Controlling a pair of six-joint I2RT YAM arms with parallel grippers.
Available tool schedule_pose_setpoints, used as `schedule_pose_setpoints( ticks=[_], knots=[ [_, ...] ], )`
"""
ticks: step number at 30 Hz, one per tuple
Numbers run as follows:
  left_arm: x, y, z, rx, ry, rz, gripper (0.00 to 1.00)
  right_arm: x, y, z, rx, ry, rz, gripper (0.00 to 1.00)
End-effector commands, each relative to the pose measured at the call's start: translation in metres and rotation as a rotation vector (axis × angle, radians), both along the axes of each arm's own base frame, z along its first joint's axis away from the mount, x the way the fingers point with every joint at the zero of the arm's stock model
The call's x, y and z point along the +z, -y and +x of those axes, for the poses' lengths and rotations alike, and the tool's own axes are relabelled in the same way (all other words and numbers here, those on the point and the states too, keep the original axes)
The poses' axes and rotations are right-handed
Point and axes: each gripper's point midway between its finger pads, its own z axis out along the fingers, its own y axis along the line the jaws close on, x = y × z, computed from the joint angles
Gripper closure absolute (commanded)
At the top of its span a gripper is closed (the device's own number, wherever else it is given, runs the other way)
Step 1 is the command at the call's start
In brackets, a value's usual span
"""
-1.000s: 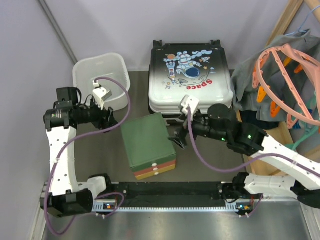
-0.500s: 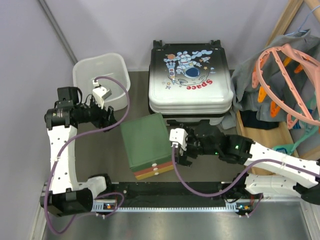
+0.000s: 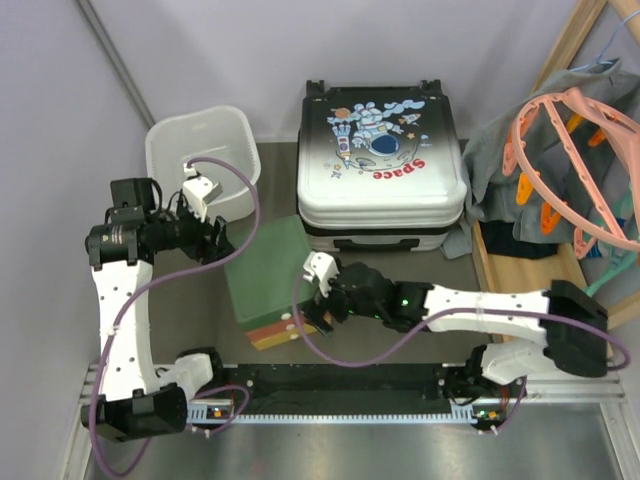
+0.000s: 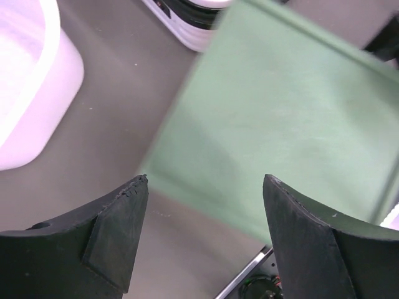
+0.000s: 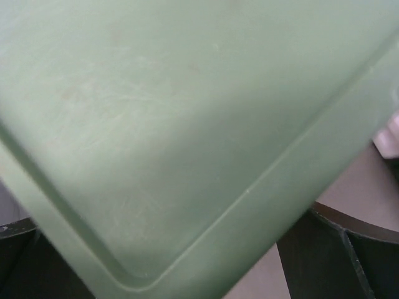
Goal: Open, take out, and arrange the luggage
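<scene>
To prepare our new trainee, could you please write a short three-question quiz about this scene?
1. True or false: the luggage lies flat with its shell closed.
2. Which thing fills the right wrist view, above the right arm's fingers? A) white basket B) green-topped boxes C) orange hangers
3. Fill in: the left arm's fingers stand ____, holding nothing.

Key: 1 true; 2 B; 3 open.
</scene>
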Motion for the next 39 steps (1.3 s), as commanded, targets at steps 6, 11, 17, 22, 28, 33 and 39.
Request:
schedule_pose_setpoints(
  ticks=[6, 11, 17, 22, 28, 33, 39],
  knots=[
    [0.013, -0.011, -0.001, 0.021, 0.092, 0.088, 0.21, 0.024, -0.09, 0.053, -0.301, -0.092, 0.232, 0.03],
    [0.017, -0.025, 0.016, 0.149, 0.093, 0.1, 0.2, 0.028, -0.15, 0.055, -0.27, -0.191, 0.303, 0.09],
    [0.017, -0.052, 0.037, 0.319, 0.128, 0.161, 0.2, 0.033, -0.207, 0.036, -0.163, -0.165, 0.345, 0.1],
    [0.021, -0.064, 0.053, 0.403, 0.16, 0.164, 0.21, 0.043, -0.232, 0.017, 0.0, -0.183, 0.389, 0.08],
    [0.006, -0.05, 0.066, 0.357, 0.111, 0.123, 0.21, 0.065, -0.188, 0.026, -0.058, -0.07, 0.358, 0.05],
    [-0.025, -0.015, 0.072, 0.253, 0.06, 0.202, 0.17, 0.115, -0.13, 0.02, -0.081, 0.001, 0.37, 0.04],
    [-0.053, -0.02, 0.089, 0.312, 0.046, 0.359, 0.2, 0.116, -0.044, 0.02, -0.221, 0.036, 0.328, 0.03]
  ],
)
